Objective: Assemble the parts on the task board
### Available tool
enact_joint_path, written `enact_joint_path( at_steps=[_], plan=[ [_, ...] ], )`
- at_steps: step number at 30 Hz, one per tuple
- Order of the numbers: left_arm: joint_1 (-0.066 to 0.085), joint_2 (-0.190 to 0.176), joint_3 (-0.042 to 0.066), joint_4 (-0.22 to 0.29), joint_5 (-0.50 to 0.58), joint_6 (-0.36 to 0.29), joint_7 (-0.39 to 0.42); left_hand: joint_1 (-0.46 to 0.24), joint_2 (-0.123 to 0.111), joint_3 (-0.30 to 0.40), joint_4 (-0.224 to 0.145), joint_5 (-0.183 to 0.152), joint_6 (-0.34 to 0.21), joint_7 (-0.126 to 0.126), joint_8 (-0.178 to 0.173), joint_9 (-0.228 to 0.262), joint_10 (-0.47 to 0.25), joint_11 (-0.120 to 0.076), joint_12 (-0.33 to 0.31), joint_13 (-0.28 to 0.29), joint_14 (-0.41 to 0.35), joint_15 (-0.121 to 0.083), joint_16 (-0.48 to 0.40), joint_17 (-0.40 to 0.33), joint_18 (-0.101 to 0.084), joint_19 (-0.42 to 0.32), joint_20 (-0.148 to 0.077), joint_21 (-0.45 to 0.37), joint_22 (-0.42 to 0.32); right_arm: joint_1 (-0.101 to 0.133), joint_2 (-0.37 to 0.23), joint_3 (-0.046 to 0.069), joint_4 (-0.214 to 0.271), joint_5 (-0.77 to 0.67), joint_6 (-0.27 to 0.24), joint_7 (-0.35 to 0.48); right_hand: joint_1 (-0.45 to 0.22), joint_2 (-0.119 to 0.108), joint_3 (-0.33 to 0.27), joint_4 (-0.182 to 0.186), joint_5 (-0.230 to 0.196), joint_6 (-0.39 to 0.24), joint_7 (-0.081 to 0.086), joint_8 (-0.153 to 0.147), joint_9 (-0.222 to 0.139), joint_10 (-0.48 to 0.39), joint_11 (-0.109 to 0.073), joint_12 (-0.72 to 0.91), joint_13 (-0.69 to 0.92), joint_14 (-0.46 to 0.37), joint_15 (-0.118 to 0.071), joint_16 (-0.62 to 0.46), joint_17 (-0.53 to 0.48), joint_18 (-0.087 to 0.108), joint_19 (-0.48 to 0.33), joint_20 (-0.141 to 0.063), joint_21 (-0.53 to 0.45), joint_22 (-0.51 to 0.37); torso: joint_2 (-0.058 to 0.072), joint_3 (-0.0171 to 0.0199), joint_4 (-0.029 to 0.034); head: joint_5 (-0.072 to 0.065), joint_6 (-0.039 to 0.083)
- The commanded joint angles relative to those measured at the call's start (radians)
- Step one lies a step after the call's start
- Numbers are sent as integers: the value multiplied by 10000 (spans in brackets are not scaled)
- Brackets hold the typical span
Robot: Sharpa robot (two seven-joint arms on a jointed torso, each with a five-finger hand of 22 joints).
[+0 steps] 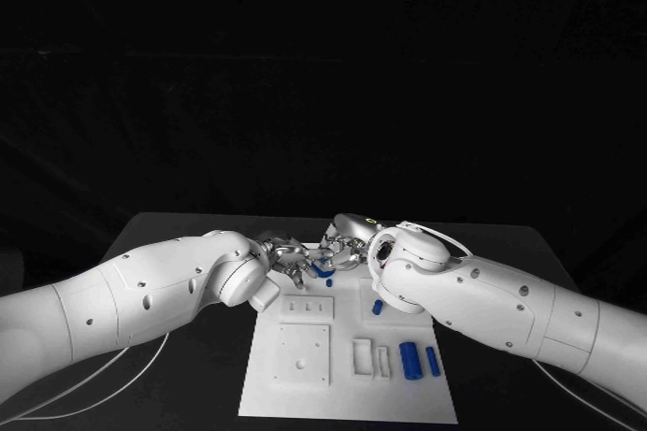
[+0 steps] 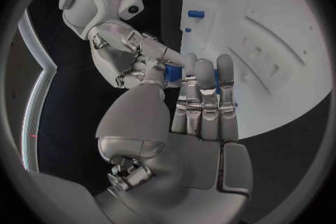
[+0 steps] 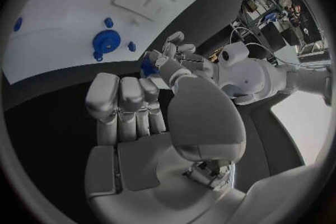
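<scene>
Both silver many-fingered hands meet above the far edge of the flat white plastic task board point(image 1: 348, 366), which lies in the middle of the black bench point(image 1: 176, 227). The left hand point(image 1: 286, 258) and the right hand point(image 1: 345, 253) face each other with their fingertips together, and between them sits a small blue plastic part point(image 1: 313, 271). In the left wrist view this part point(image 2: 173, 73) shows as a blue patch between the fingers point(image 2: 203, 81) of the left hand and those of the right hand point(image 2: 126, 59), so it seems that both hands have some contact with it; which of the two really carries it, I cannot tell. I judge that the part is held up in the air like this so that it can pass from one hand to the other, or be turned to the correct side before it goes into the board. The other fingers of each hand are curled only loosely. On the board, nearer to the robot, lie more blue pieces: a short blue peg point(image 1: 378, 308) and two blue cylinders point(image 1: 421, 361) beside the white rectangular blocks point(image 1: 364, 358). The right wrist view shows a round blue gear-like piece point(image 3: 106, 42) standing on the board.
</scene>
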Motion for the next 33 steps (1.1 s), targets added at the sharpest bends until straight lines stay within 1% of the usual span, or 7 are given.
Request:
enact_joint_path(
  at_steps=[1,6,10,13,15,16,33],
  plan=[
    [-7,27,5,62,-4,172,138,437,359,198,-250,234,-15,-70,-17,32,49,29,-87,-32,-64,-45,-57,-9,-155,-17,-16,-42,26,3,63,-8,-27,-123,161,4,30,88,-61,26,-50,66,-4,56,11,-18,-38,-32,-11,33,-50,-48,8,-96,325,-16,41,1324,5,-2,1,-4,-4],
    [-28,-32,6,158,46,122,380,715,592,570,-596,1225,-48,-102,118,333,117,26,-177,-133,-67,-55,-45,2,-149,-35,-33,-27,93,3,82,-22,-150,-98,137,6,14,103,-77,50,-111,73,-11,57,13,-24,-40,-42,-18,33,-49,-57,5,-95,323,-16,26,1321,8,-4,3,10,-13],
    [-48,-73,7,221,73,86,578,596,722,1362,-1181,1659,-319,-70,456,1364,227,17,-261,-255,-69,-66,-9,32,-112,-83,-49,54,244,2,99,-28,-237,-53,115,22,13,108,-87,63,-149,71,-12,57,13,-24,-38,-45,-21,31,-50,-70,-2,-96,323,-16,24,1320,3,-5,6,7,-23],
    [-55,-94,8,248,96,66,639,343,781,1936,-1492,1396,-424,-63,590,1907,250,11,-239,-262,-68,-71,24,57,-90,-114,-52,98,334,2,104,-31,-265,-16,109,37,13,108,-87,63,-149,71,-12,57,13,-24,-38,-45,-21,31,-50,-70,-2,-96,323,-16,24,1320,5,1,7,15,-34],
    [-58,-103,8,257,119,38,666,172,801,2579,-1677,507,-474,-63,600,2206,238,5,-216,-254,-76,-79,40,69,-78,-127,-59,119,397,1,108,-32,-290,21,110,47,13,108,-87,63,-149,71,-12,57,13,-24,-38,-45,-21,31,-50,-70,-2,-96,323,-16,24,1320,5,6,5,12,-35],
    [-59,-107,9,259,133,20,679,-329,501,3697,-1714,203,-503,-36,551,2488,222,13,-172,-232,-80,-98,53,76,-61,-134,-33,145,479,1,110,-32,-306,40,109,51,13,108,-87,63,-149,71,-12,57,13,-24,-38,-45,-21,31,-50,-70,-2,-96,323,-16,24,1320,4,7,6,12,-37],
    [-71,-141,8,226,68,127,581,-409,287,3817,-1267,103,-198,-270,645,4224,290,-122,386,124,-48,-190,576,330,-133,-62,-162,181,864,-24,-4,-45,-327,284,-199,329,-175,-124,-214,301,-267,-570,140,48,-67,-256,43,-435,-274,-17,0,-298,-161,-74,278,11,-216,1264,14,19,-12,42,-10]
  ],
)
